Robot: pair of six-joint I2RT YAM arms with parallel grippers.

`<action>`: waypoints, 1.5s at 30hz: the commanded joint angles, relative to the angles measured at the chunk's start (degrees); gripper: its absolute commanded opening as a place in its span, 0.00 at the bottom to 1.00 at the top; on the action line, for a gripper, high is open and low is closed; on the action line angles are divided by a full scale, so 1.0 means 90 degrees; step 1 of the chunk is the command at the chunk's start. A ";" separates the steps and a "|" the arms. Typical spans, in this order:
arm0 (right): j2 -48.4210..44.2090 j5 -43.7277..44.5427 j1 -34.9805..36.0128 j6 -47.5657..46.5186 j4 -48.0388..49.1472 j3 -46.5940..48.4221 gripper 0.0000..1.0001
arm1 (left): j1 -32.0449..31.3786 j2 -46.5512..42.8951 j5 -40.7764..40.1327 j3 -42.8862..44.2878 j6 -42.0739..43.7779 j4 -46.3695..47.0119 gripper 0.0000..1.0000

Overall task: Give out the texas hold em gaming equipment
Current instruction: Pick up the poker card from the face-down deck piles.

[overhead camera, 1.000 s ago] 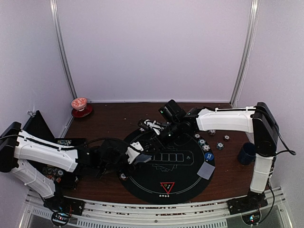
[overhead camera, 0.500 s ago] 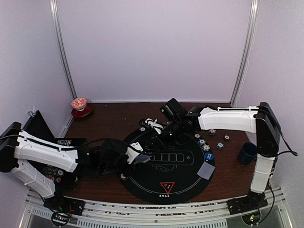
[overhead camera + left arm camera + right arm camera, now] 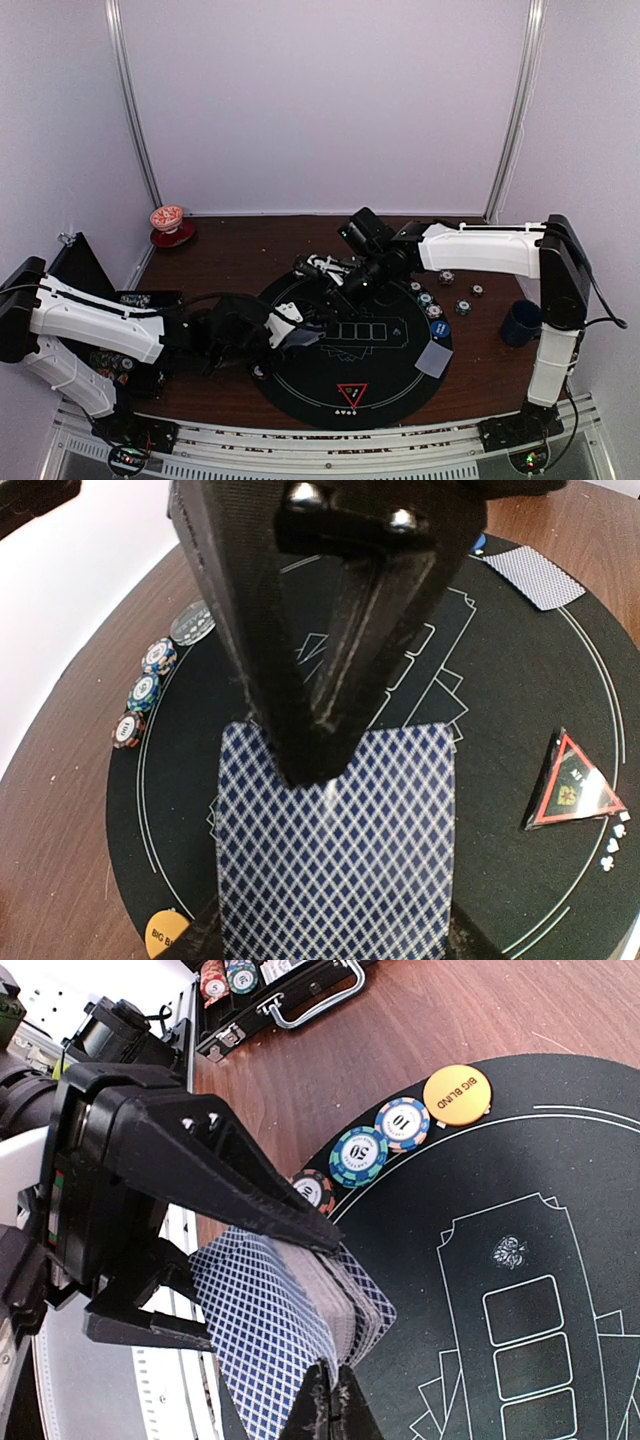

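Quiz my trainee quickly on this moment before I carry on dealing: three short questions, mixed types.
1. True or false: the red triangle marker lies on the black mat.
2. The left gripper holds: A nothing, B the deck of cards, C the red triangle marker.
3. What is printed on the orange button?
Key: 1 true; 2 B; 3 BIG BLIND.

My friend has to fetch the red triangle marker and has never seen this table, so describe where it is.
Find the round black mat in the middle of the brown table. At the mat's near edge, lowest in the top view, lies the red triangle marker. It is the only three-cornered piece; its neighbours are round chips and rectangular cards.
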 commanded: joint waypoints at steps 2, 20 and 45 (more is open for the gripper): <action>-0.0159 0.0085 -0.0063 -0.0220 -0.0476 0.0141 0.00 | -0.0044 -0.0071 -0.0022 0.0056 0.0069 0.0577 0.51; -0.0485 -0.0101 -0.0667 -0.0276 -0.0681 0.0187 0.00 | -0.0044 -0.0105 -0.0149 0.0044 0.0051 0.0493 0.51; 0.1993 0.0083 -0.1034 0.0311 -0.0775 0.3194 0.00 | -0.0044 -0.0552 -0.0510 -0.0029 0.0033 0.0271 0.51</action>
